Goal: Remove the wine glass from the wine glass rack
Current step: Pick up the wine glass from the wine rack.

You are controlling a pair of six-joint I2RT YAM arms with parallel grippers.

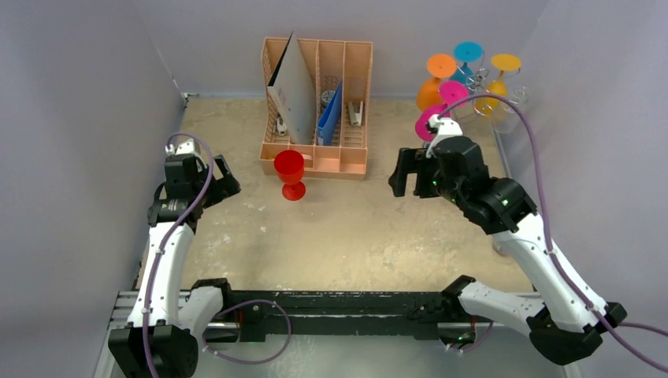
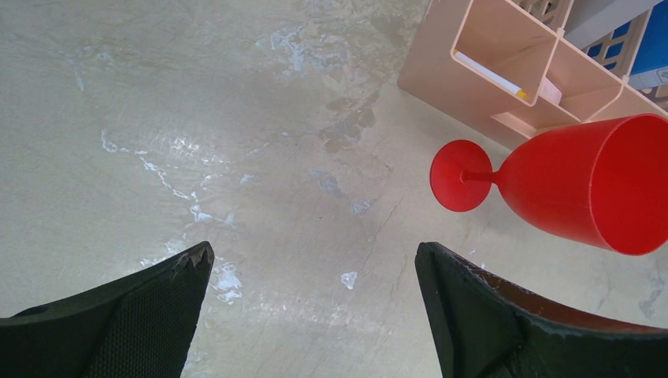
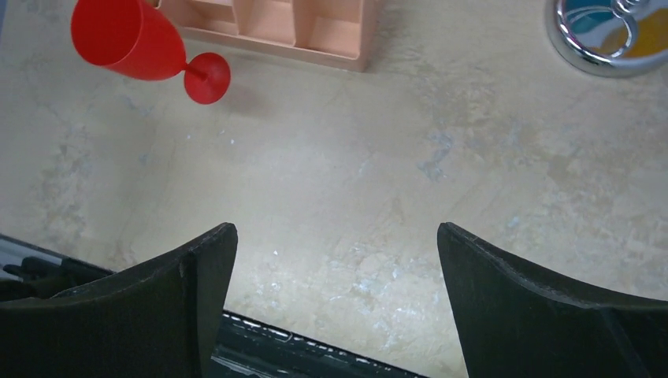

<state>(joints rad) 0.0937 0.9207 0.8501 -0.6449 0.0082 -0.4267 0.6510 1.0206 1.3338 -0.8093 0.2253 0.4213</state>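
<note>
Wide-spread left fingers (image 2: 118, 323), holding nothing, poised over the surface (image 1: 354, 236) just left of the peach organiser's (image 1: 339, 168) front. Equally wide right fingers (image 3: 142, 299), also empty, hanging off to the organiser's right. Upright on its foot just in front of the organiser: the red wine glass (image 1: 290, 173), apparently parked there with room for both arms to draw clear. Well to the organiser's right, in the far corner, the silver rack (image 3: 592, 68), hung with other coloured glasses (image 1: 431, 93), bowls down and feet up, likely to keep them steady.
</note>
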